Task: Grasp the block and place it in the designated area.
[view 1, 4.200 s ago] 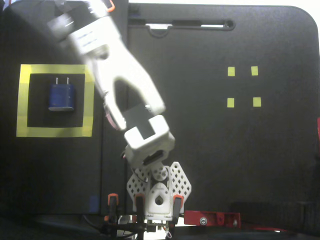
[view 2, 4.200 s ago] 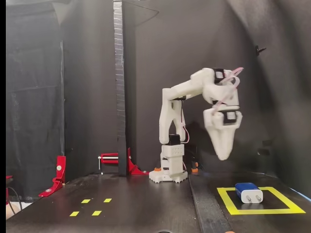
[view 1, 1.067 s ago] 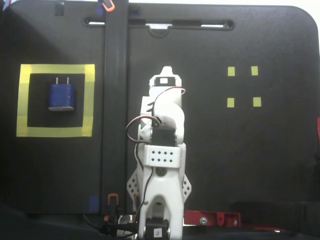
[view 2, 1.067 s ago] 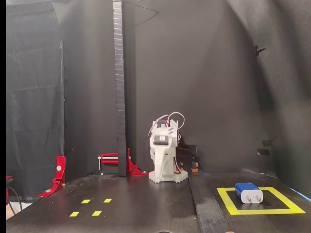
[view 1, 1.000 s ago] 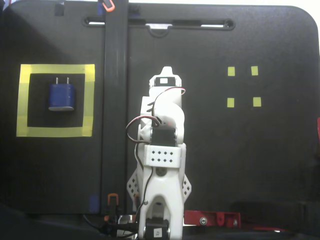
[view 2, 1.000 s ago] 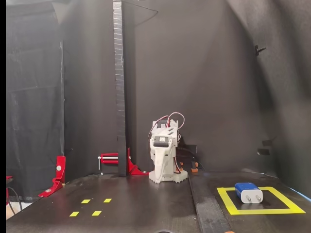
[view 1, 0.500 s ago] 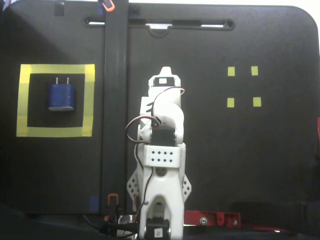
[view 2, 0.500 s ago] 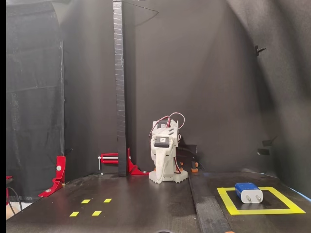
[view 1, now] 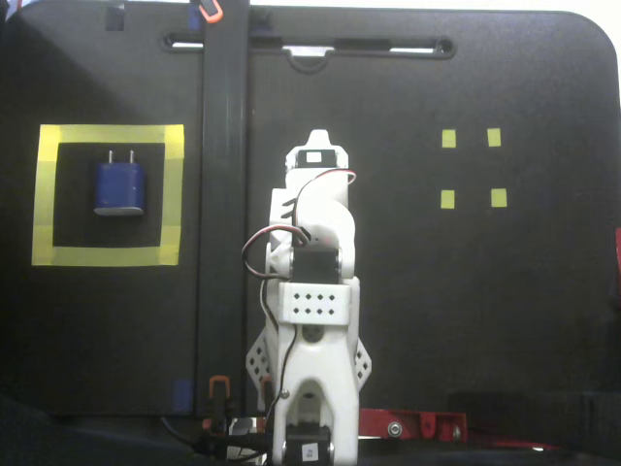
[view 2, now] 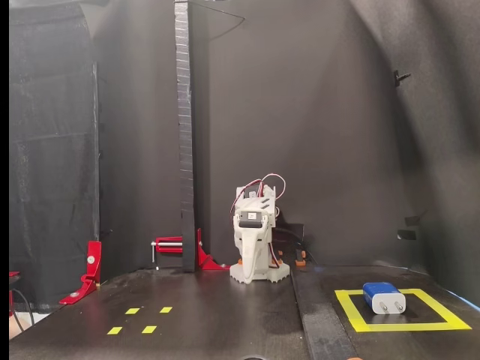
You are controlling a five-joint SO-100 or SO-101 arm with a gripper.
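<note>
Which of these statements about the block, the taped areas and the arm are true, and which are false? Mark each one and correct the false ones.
1. The block lies inside the designated area. True.
2. The end effector is clamped on the block. False: the arm is folded at its base, well apart from the block, holding nothing visible.
3. In the top-down fixed view, four small yellow squares sit on the right side of the table. True.
4. The block's metal prongs are hidden in both fixed views. False: both views show them.
5. A red clamp stands near the arm's base. True.
</note>
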